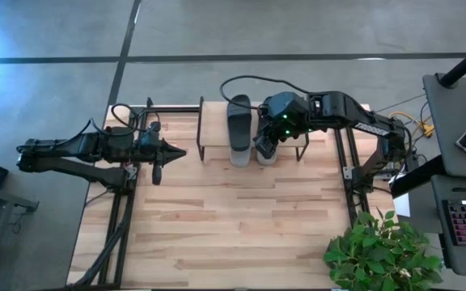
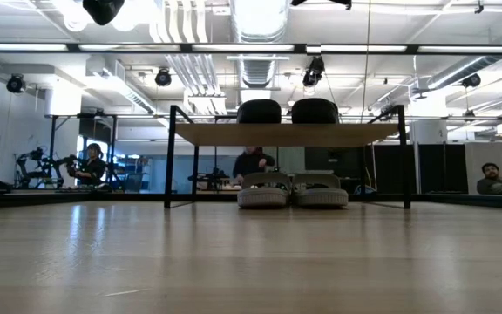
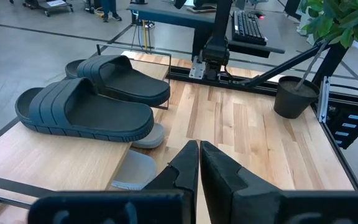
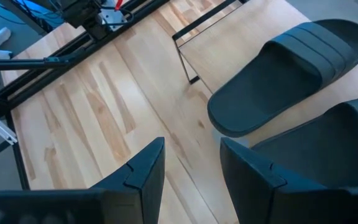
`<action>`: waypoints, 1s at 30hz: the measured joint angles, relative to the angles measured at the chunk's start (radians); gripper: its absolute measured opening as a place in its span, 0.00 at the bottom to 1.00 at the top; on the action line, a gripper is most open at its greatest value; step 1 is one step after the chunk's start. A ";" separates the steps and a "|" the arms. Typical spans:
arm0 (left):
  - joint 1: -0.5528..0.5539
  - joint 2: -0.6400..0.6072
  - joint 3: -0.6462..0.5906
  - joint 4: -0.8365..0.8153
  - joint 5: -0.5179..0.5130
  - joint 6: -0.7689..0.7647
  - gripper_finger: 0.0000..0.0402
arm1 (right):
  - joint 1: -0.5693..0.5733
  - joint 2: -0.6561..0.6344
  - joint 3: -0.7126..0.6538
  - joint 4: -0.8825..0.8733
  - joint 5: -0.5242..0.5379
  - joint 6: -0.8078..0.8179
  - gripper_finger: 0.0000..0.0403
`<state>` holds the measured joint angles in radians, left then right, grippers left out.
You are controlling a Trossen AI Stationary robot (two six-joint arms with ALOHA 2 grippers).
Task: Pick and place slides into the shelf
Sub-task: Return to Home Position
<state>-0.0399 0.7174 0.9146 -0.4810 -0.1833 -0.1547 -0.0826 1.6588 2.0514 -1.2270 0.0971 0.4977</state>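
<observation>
Along the far edge of the table (image 1: 217, 226), about midway, stands the shelf (image 2: 234, 134), and the two black slides (image 3: 86, 111) lie side by side on its top board. Beneath the board, the two grey slides (image 2: 263, 191) rest together on the table, their ends poking out past the shelf's front edge. The right gripper (image 4: 191, 155) hovers above the half of the shelf nearer the table's right edge, over one black slide, with its fingers spread and nothing between them. The left gripper (image 3: 199, 146) hangs over the table near its far left corner, close to the shelf's left end, its fingers pressed together and holding nothing
</observation>
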 joint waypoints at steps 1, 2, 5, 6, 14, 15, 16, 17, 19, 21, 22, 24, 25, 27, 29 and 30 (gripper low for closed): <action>0.000 0.000 0.000 0.000 0.000 0.000 0.00 | 0.000 0.000 0.000 0.000 0.000 0.000 0.36; 0.000 0.000 0.000 0.000 0.000 0.000 0.00 | 0.000 0.000 0.000 0.000 0.000 0.000 0.36; 0.000 0.000 0.000 0.000 0.000 0.000 0.00 | 0.000 0.000 0.000 0.000 0.000 0.000 0.36; 0.000 0.000 0.000 0.000 0.000 0.000 0.00 | 0.000 0.000 0.000 0.000 0.000 0.000 0.36; 0.000 0.000 0.000 -0.003 0.000 -0.024 0.00 | 0.013 0.000 0.000 -0.016 -0.029 0.028 0.36; 0.000 0.000 0.000 -0.008 0.000 -0.029 0.00 | 0.015 0.000 0.000 -0.026 -0.042 0.036 0.36; 0.000 0.000 0.000 -0.011 0.001 -0.037 0.00 | 0.021 0.000 0.000 -0.039 -0.050 0.045 0.36; 0.000 0.000 0.000 -0.011 0.001 -0.048 0.00 | 0.026 0.000 0.000 -0.057 -0.052 0.055 0.36; 0.000 0.000 -0.004 -0.009 0.002 -0.050 0.00 | 0.044 0.000 0.000 -0.095 -0.052 0.069 0.36; 0.000 0.000 -0.005 -0.011 0.003 -0.050 0.00 | 0.071 0.000 0.000 -0.119 -0.048 0.079 0.36; 0.000 0.001 -0.005 -0.011 0.008 -0.050 0.00 | 0.087 -0.001 0.000 -0.122 -0.044 0.084 0.36; 0.000 0.004 -0.005 -0.008 0.013 -0.051 0.00 | 0.125 -0.006 0.000 -0.121 -0.024 0.093 0.36; 0.000 0.005 -0.005 -0.008 0.014 -0.051 0.00 | 0.148 -0.012 0.000 -0.121 -0.002 0.102 0.36; 0.000 0.008 -0.005 -0.008 0.016 -0.051 0.00 | 0.193 -0.031 0.000 -0.121 0.066 0.131 0.36; 0.000 0.013 -0.005 -0.008 0.016 -0.052 0.00 | 0.242 -0.056 0.000 -0.121 0.145 0.169 0.36; 0.000 0.016 -0.005 -0.007 0.016 -0.053 0.00 | 0.266 -0.068 0.000 -0.121 0.186 0.193 0.36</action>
<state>-0.0397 0.7331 0.9096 -0.4885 -0.1673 -0.2073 0.1837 1.5908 2.0510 -1.3483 0.2831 0.6910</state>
